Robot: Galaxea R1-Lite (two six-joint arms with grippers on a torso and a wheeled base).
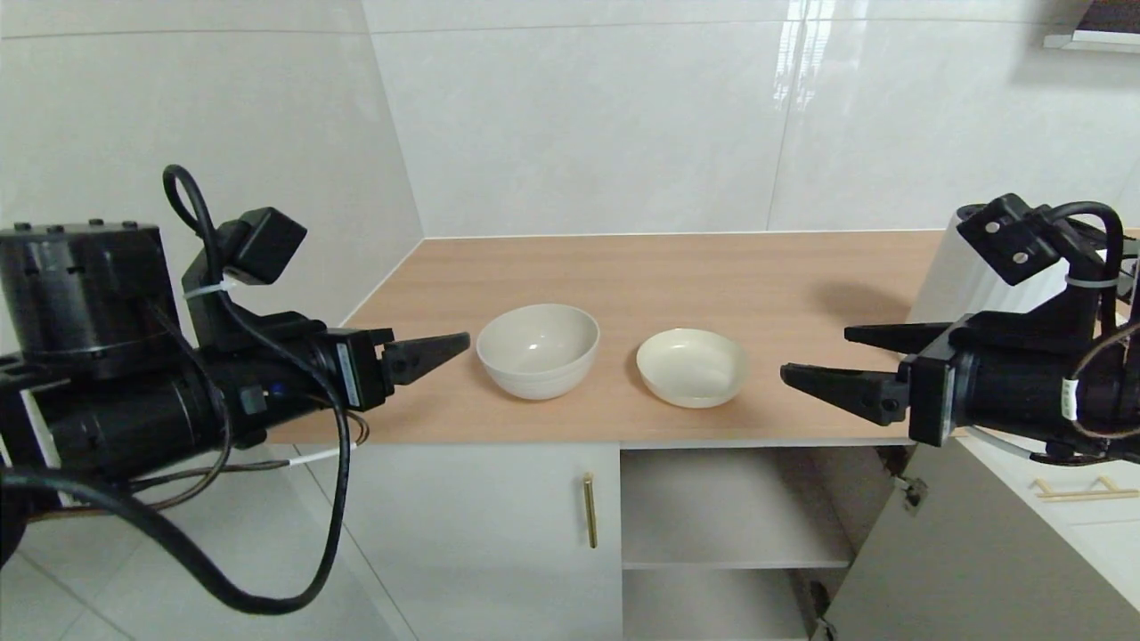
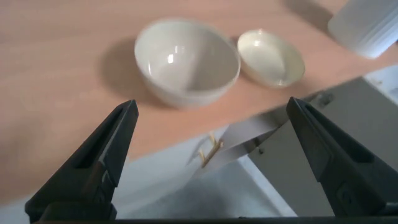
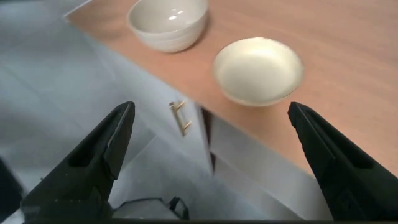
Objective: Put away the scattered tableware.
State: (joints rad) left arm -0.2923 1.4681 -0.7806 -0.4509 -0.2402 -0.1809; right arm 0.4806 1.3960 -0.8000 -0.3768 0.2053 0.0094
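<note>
Found left gripper (image 1: 445,345) at the counter's front edge, jaws spread wide and holding nothing, tips aimed toward the robot's right. Found right gripper (image 1: 815,354) facing it from the other side, jaws equally wide and empty, tips aimed left. Saw two bowls between them on the counter (image 1: 677,276), both rims up and not touching each other. Placed the larger bowl (image 1: 537,349) just beyond the left tips, and the smaller bowl (image 1: 692,366) near the right tips across a slightly wider gap. Judged each arm nearer its own bowl. Found no long axis on either round bowl, so reckoned on pinching a rim wall, one finger inside and one outside. Noted the open cupboard (image 1: 726,563) directly beneath the smaller bowl, with its door (image 1: 971,552) standing out below the right arm, and judged the right arm better placed for stowing. Noted a white container (image 1: 948,276) just behind the right gripper, near enough to be knocked on a wide swing
</note>
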